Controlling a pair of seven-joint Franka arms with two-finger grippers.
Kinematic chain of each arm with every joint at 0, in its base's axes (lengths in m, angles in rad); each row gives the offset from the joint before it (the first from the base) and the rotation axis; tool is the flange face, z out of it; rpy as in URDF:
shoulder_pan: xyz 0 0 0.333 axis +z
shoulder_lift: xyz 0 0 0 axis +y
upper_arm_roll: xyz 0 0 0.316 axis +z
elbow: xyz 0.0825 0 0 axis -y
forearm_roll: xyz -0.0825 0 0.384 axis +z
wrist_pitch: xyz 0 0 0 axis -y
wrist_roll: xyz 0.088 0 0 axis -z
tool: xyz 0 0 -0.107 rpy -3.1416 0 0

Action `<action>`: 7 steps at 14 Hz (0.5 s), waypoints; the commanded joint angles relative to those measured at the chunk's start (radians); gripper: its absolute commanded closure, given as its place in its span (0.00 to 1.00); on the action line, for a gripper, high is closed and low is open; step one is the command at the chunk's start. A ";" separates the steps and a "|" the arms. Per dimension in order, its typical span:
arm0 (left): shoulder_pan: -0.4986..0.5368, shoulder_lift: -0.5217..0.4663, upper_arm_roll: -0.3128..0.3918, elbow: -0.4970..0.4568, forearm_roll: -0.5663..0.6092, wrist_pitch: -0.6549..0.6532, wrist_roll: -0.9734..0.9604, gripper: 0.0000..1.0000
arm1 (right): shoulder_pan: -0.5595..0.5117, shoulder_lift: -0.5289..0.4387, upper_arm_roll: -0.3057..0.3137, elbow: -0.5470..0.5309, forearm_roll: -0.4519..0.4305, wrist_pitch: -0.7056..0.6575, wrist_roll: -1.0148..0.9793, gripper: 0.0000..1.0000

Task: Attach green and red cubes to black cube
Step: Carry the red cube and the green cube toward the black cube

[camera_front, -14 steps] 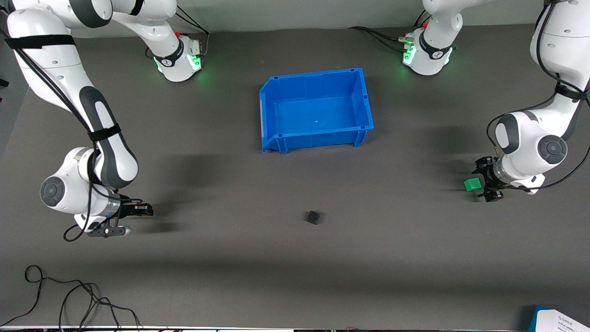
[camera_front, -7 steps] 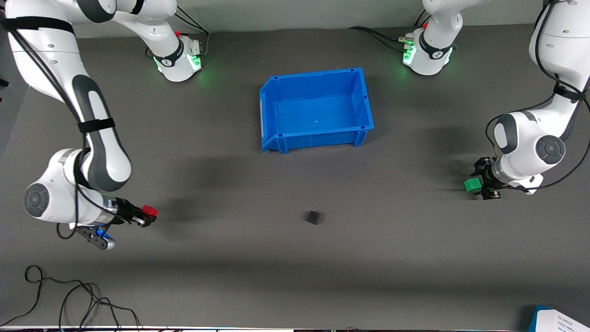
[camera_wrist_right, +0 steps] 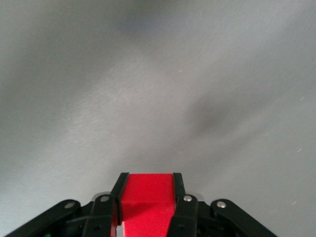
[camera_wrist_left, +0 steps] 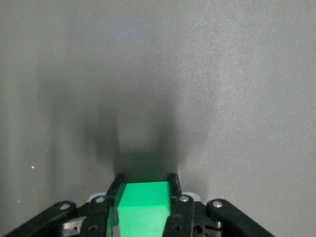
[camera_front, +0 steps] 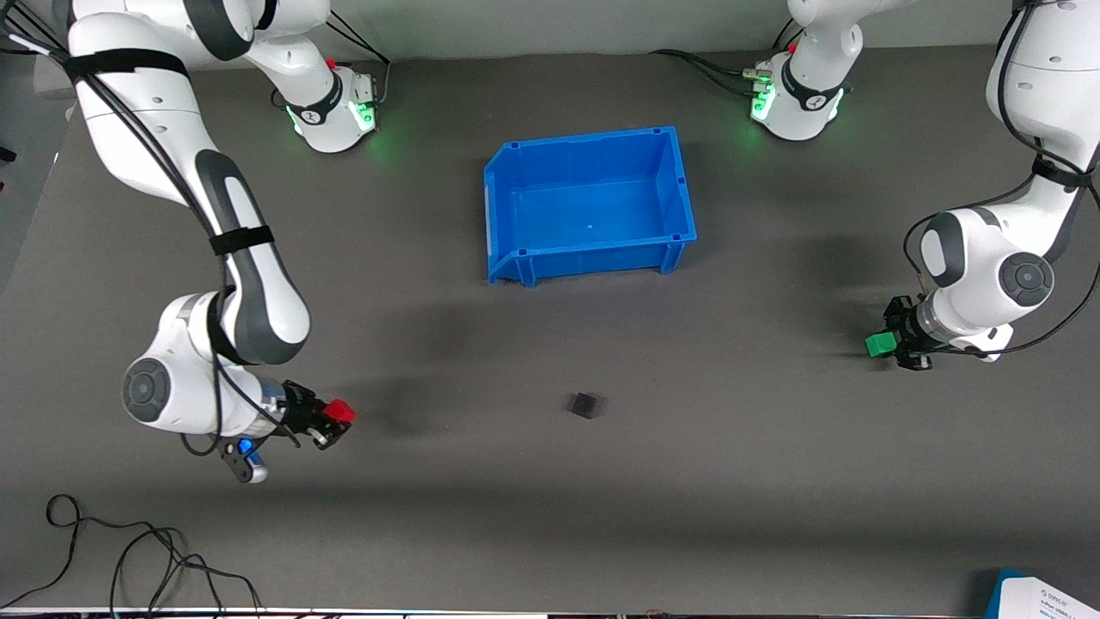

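The black cube (camera_front: 585, 405) lies on the grey mat, nearer to the front camera than the blue bin. My right gripper (camera_front: 329, 420) is shut on the red cube (camera_front: 340, 413) and holds it above the mat toward the right arm's end; the red cube (camera_wrist_right: 147, 202) fills the gap between the fingers in the right wrist view. My left gripper (camera_front: 892, 345) is shut on the green cube (camera_front: 879, 346) low over the mat toward the left arm's end; the green cube (camera_wrist_left: 144, 207) sits between the fingers in the left wrist view.
A blue bin (camera_front: 507, 219) stands at mid-table, farther from the front camera than the black cube. Black cables (camera_front: 120, 559) lie at the near edge toward the right arm's end. A blue and white object (camera_front: 1044, 597) sits at the near corner toward the left arm's end.
My right gripper lifted the red cube and carried it toward the black cube. My left gripper closed on the green cube and stayed in place.
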 commanded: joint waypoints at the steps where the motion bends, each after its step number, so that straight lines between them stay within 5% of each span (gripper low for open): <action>1: -0.029 -0.025 0.001 0.004 0.018 -0.003 -0.037 1.00 | 0.048 0.045 -0.008 0.056 0.025 -0.013 0.152 0.89; 7: -0.168 -0.008 -0.001 0.074 0.017 -0.008 -0.139 1.00 | 0.149 0.171 0.006 0.235 0.079 -0.006 0.479 0.89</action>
